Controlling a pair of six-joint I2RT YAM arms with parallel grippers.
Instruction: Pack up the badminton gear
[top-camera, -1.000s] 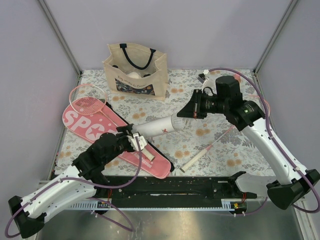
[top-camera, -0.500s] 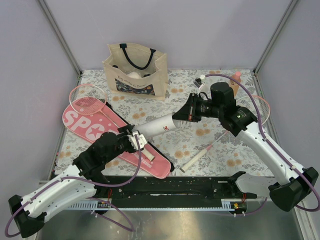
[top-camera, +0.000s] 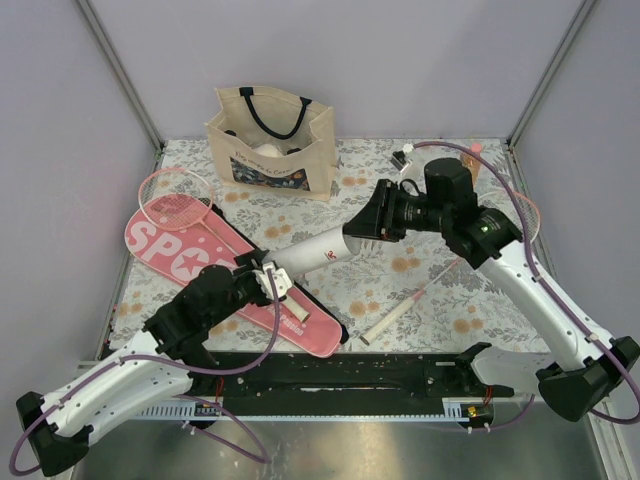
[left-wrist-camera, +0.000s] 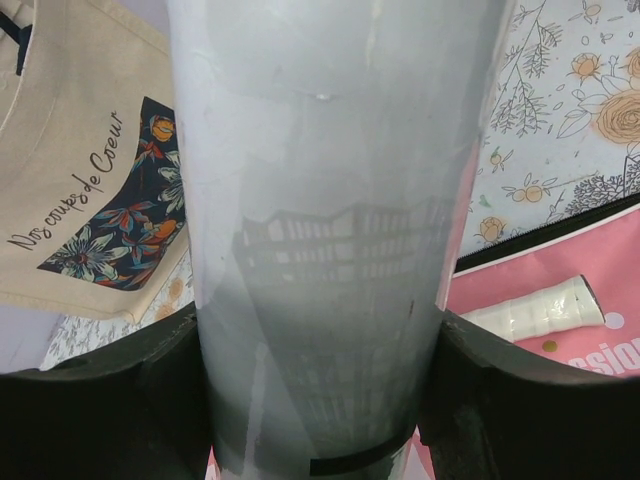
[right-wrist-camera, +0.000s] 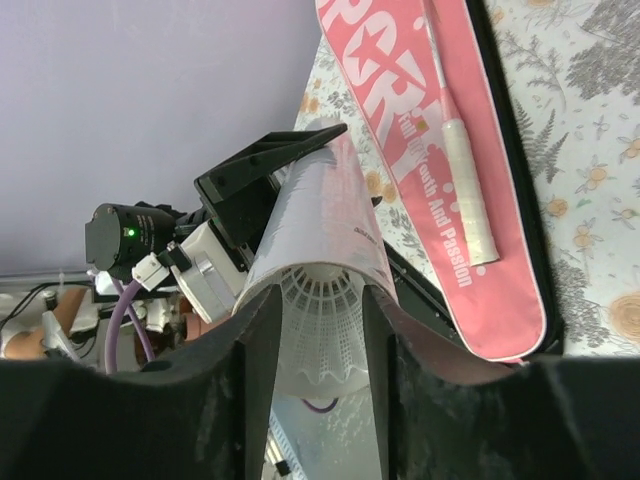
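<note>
My left gripper (top-camera: 268, 272) is shut on the near end of the long white tube (top-camera: 315, 252) and holds it slanted above the table; the tube fills the left wrist view (left-wrist-camera: 320, 180). My right gripper (top-camera: 363, 230) is opening at a white shuttlecock (right-wrist-camera: 322, 310) whose nose sits in the tube's open mouth (right-wrist-camera: 318, 215). The pink SPORT-lettered case (top-camera: 190, 255) lies flat at the left. One pink-rimmed racket (top-camera: 175, 197) lies on it, with its white grip (right-wrist-camera: 466, 190) on the case. The second racket (top-camera: 400, 312) lies at the right, its head partly hidden by my right arm.
The beige tote (top-camera: 272, 140) stands at the back left with white things inside. The small orange bottle (top-camera: 472, 155) stands at the back right. A black rail (top-camera: 340, 372) runs along the near edge.
My right gripper stayed at the tube's mouth and has begun to open. The left arm and tube have barely moved.
</note>
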